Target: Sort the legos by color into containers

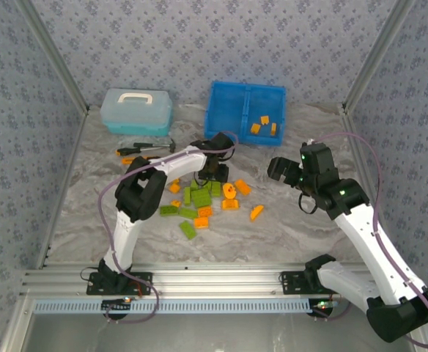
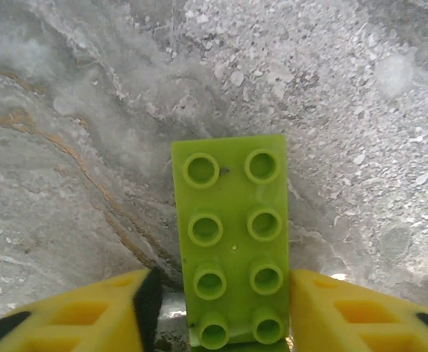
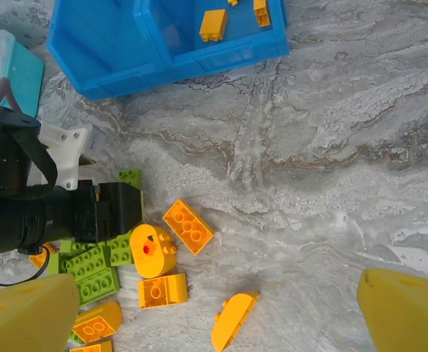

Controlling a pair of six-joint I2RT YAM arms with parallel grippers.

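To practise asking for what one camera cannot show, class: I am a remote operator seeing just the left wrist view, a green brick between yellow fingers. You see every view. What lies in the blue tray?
Observer: The blue tray has a few orange bricks in its right compartment; the left one looks empty.
Operator: Is the other arm busy?
Observer: No. The right gripper hangs off to the right, jaws open, holding nothing.
Operator: How much is left to sort?
Observer: Many green and orange bricks lie loose mid-table.
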